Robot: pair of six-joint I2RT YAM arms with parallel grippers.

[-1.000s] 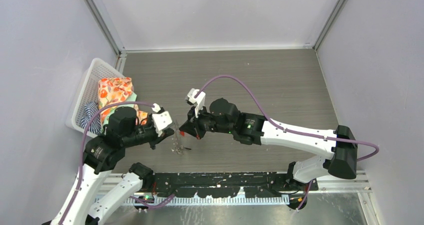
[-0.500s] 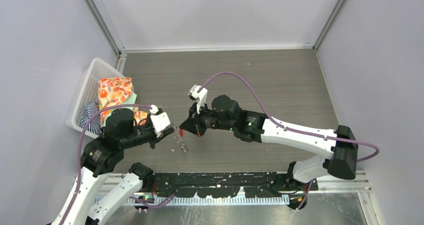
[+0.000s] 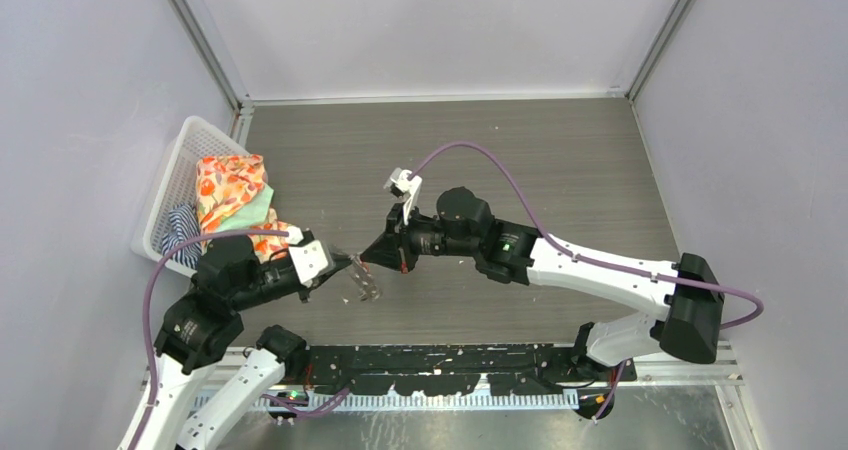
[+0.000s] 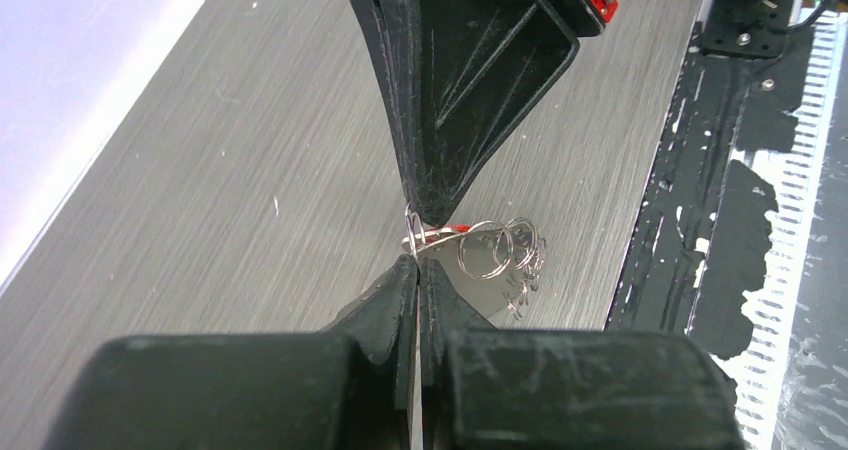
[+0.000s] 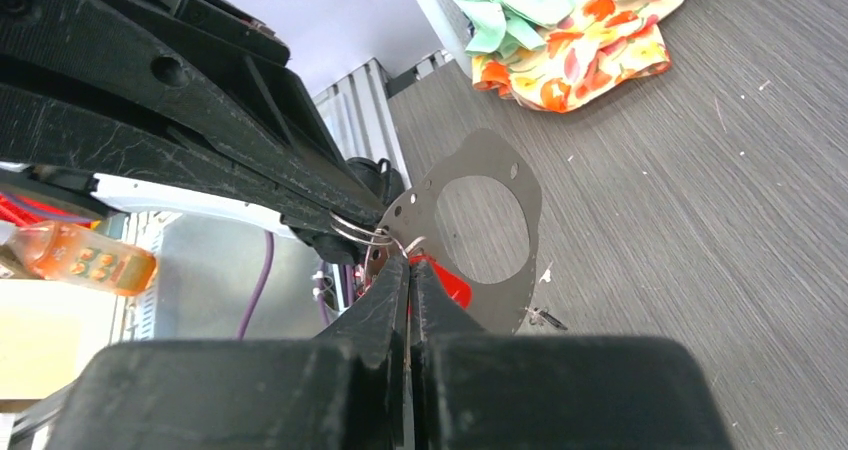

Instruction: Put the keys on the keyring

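My left gripper [image 3: 342, 263] is shut on the thin silver wire of the keyring [image 4: 497, 251], a cluster of small rings held above the table. A flat grey metal tag [image 5: 482, 222] with a big round hole hangs from the rings and shows in the top view as the tag [image 3: 366, 283]. My right gripper [image 3: 372, 259] meets the left one tip to tip and is shut on the red-headed key [image 5: 447, 281]. The key's red head pokes out just past the right fingertips [image 5: 400, 270], against the rings [image 5: 358, 232]. In the left wrist view only a red sliver of the key [image 4: 457, 229] shows under the right fingers [image 4: 440, 120].
A white basket [image 3: 172, 170] with flowered cloths [image 3: 230, 185] stands at the table's left edge, close behind the left arm. A black rail [image 3: 450, 355] runs along the near edge. A small dark piece hangs beside the tag.
The left gripper has risen slightly with the keyring still hanging between the two grippers. The right gripper has turned slightly; the two tips stay together.
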